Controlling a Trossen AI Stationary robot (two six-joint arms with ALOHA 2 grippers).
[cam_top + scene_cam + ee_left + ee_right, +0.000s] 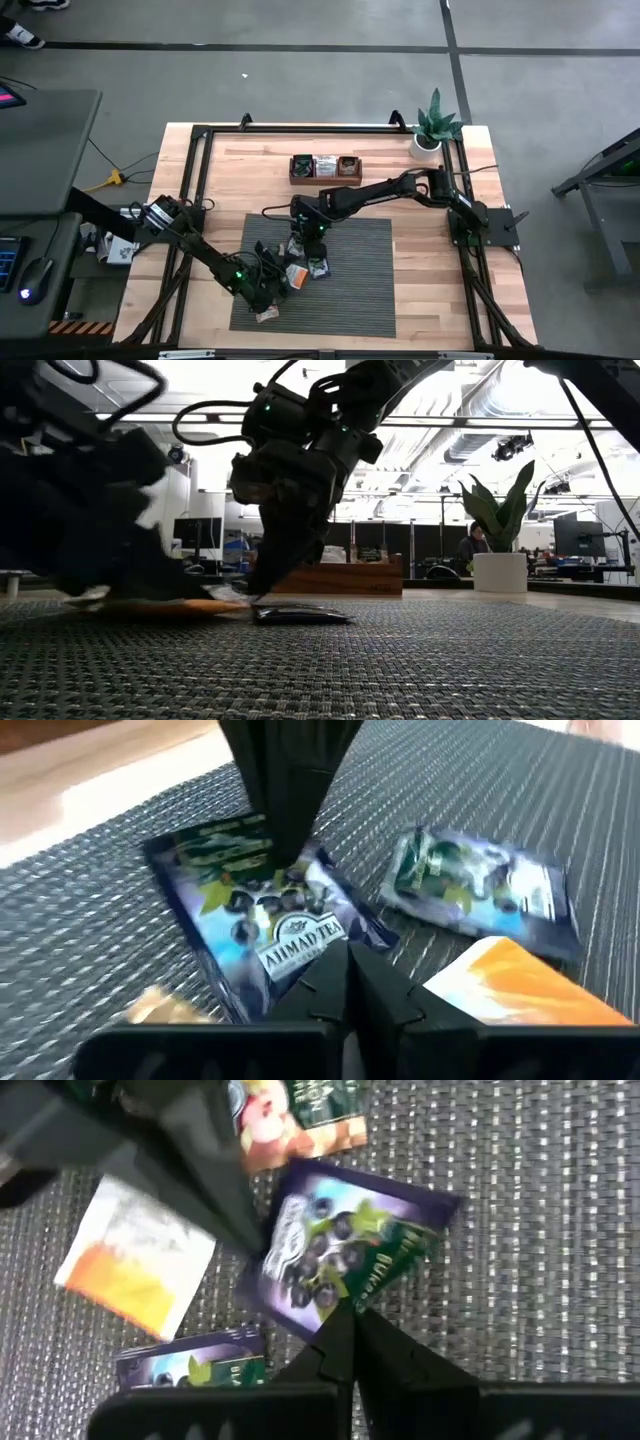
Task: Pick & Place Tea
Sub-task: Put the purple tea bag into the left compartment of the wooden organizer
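Blueberry tea sachet (345, 1250) lies flat at both grippers' closed fingers (335, 1342).

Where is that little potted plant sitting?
In the high view the potted plant stands at the table's far right corner, right of the wooden tea box.

Wooden table (210, 175) carries a grey woven mat (360, 285), a wooden tea box (325, 168) and a potted plant (434, 128). Tea sachets (318, 266) lie scattered on the mat.
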